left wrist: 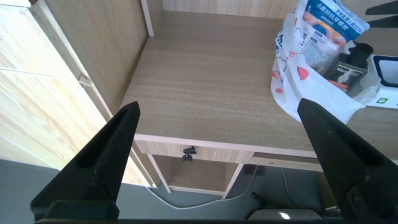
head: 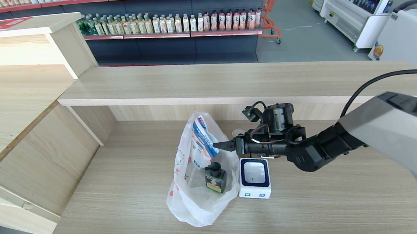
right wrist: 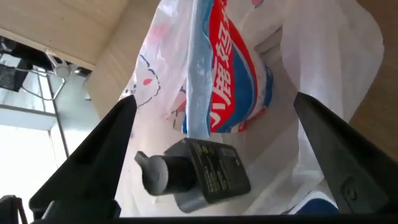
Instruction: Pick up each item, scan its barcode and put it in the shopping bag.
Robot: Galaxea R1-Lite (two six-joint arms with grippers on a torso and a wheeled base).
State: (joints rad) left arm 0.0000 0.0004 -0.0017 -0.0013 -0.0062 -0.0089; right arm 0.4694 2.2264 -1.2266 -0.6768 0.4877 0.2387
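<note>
A white plastic shopping bag [head: 193,194] stands open on the wooden counter [head: 133,194]. Inside it a blue, white and red pouch [head: 201,137] stands upright, and a dark pump bottle [head: 216,178] sits in front of it. A white scanner with a blue-rimmed window [head: 254,177] is just right of the bag. My right gripper [head: 222,145] hovers open above the bag, its tips close to the pouch [right wrist: 224,68], over the bottle [right wrist: 199,174]. My left gripper [left wrist: 219,109] is open and holds nothing, off the counter's front edge, with the bag [left wrist: 298,68] to one side.
A raised wooden ledge [head: 228,79] runs behind the work surface, and a side wall [head: 41,163] closes it on the left. Bare counter lies left of the bag and to the right of the scanner. Store shelves with bottles [head: 173,23] stand far behind.
</note>
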